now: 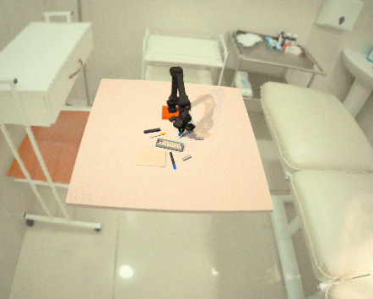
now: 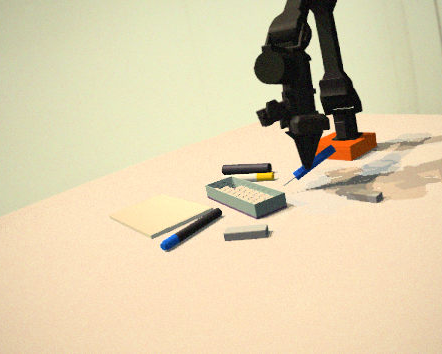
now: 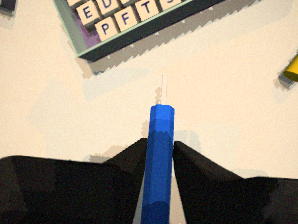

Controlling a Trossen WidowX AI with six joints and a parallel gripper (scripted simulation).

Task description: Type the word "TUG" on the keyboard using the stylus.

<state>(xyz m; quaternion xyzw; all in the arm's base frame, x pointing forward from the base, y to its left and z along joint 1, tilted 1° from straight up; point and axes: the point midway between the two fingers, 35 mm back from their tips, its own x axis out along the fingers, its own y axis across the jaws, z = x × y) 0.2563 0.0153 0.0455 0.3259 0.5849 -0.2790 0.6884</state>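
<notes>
The blue stylus [image 2: 322, 156] [image 3: 161, 145] has a thin pale tip. My gripper [image 2: 309, 167] [image 3: 160, 145] is shut on it and holds it above the table, tilted, with its tip pointing down toward the keyboard side. The keyboard [image 1: 170, 144] [image 2: 246, 197] is a small green-rimmed tray of cream keys, beside the stylus tip and not touched by it. In the wrist view its corner [image 3: 90, 54] shows at the top, with the keys E, D, P, F, T and part of S visible. The U and G keys cannot be made out.
A cream pad [image 1: 151, 158] [image 2: 160, 215] and a black marker with a blue end [image 1: 172, 160] [image 2: 192, 230] lie beyond the keyboard. A grey block [image 1: 186, 158] [image 2: 246, 232] and another [image 1: 199, 138] [image 2: 366, 195] lie nearby. A black cylinder [image 2: 246, 168] and a yellow-ended marker [image 2: 265, 176] lie behind.
</notes>
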